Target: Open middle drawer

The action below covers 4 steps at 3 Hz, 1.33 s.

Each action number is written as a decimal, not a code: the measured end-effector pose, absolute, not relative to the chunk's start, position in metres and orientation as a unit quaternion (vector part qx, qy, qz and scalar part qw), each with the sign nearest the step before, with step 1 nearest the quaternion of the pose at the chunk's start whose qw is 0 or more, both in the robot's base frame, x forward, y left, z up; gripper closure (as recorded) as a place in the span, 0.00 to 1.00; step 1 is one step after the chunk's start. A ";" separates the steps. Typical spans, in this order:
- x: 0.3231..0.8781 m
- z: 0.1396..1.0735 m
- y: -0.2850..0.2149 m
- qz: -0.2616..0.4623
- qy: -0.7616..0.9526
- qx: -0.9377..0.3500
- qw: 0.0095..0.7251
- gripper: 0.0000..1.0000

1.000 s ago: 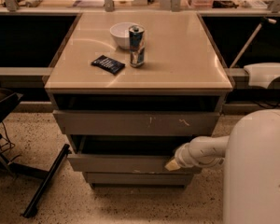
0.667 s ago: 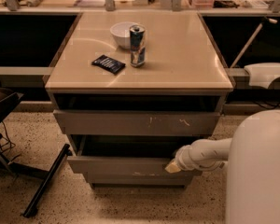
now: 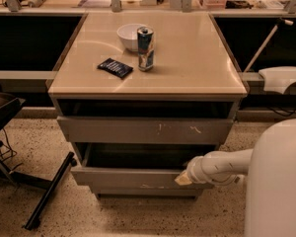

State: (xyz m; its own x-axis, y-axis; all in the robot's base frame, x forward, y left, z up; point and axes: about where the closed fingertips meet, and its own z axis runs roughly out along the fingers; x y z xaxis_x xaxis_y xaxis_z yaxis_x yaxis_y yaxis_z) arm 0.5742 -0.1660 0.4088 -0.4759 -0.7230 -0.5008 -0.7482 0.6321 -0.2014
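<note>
You see the middle drawer [image 3: 128,177], plain grey and handleless, pulled partly out, interior showing; the gripper [image 3: 184,178] is at its front's right end.

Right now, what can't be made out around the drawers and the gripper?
Camera view:
- middle drawer interior: shadowed under the top drawer; contents unclear.
- gripper, at the right end of the middle drawer's front: contact point hidden by its own wrist.
- bottom drawer: mostly covered by the middle drawer's front.
- can label: too small to read.
</note>
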 end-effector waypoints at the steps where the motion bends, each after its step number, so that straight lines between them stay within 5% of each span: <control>1: 0.567 0.414 -0.168 0.021 0.863 -0.417 0.286 1.00; 4: 0.525 0.417 -0.172 0.006 0.866 -0.396 0.304 1.00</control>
